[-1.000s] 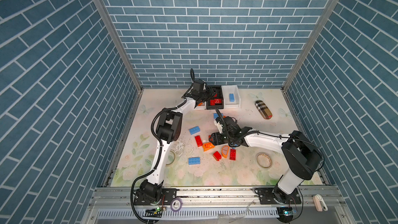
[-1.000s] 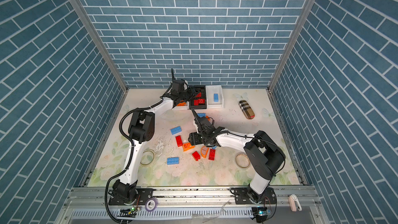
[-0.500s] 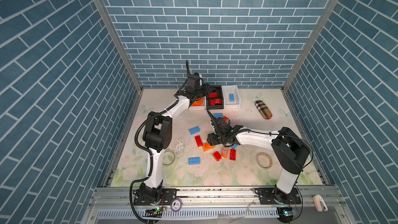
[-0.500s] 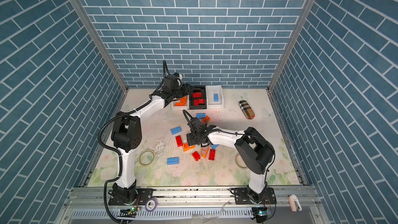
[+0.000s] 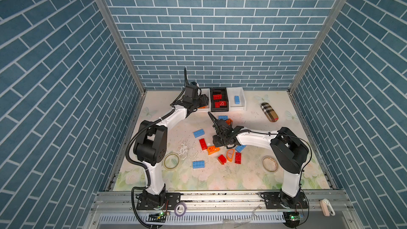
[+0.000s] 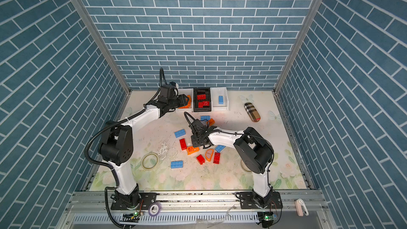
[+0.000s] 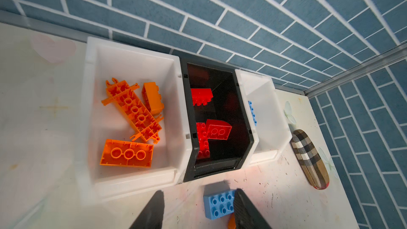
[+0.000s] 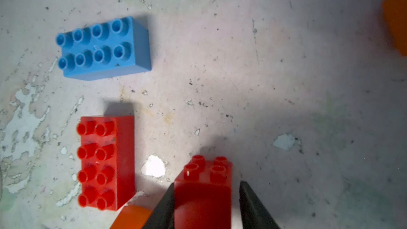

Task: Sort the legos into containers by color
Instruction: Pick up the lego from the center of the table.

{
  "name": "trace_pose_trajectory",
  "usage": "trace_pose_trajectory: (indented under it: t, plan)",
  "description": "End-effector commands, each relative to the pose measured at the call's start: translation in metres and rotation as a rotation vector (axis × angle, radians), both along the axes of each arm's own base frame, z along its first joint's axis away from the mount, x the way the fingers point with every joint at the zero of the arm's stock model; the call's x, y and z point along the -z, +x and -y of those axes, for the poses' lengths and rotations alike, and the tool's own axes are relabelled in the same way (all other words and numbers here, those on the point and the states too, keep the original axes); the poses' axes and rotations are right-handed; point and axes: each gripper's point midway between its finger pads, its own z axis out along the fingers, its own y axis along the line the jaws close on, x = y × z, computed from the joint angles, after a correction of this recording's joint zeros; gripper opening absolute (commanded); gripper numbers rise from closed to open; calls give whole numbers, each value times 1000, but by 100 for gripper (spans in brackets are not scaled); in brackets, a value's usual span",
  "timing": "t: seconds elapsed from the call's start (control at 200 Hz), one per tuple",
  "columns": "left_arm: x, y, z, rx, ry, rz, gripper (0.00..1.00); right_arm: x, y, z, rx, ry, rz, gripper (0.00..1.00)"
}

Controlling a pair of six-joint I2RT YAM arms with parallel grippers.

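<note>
- A small red brick (image 8: 204, 172) stands on the tabletop (image 8: 286, 84) between my right gripper's (image 8: 206, 185) jaws, which have narrowed around it this past second. One finger touches it, but I can't tell if it's clamped.
- Next stop would be the black bin (image 5: 219, 109), well apart.
- My left gripper (image 7: 199, 192) - spread, empty - has swung over to the white bin (image 7: 132, 183) of orange bricks (image 7: 126, 153).

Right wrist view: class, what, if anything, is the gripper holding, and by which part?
The right gripper brackets a small red four-stud plastic brick at its opposite side walls; a gap beside one finger leaves the hold uncertain.
</note>
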Motion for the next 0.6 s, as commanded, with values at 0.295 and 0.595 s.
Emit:
trace_pose_trajectory:
  t: [0.295, 0.595]
  plan:
    - [-4, -48, -35, -38, 124, -12, 53, -9, 16, 6, 53, -58, 40, 30]
    - [11, -89, -41, 2, 188, -64, 56, -54, 61, 22, 142, 211, 54, 24]
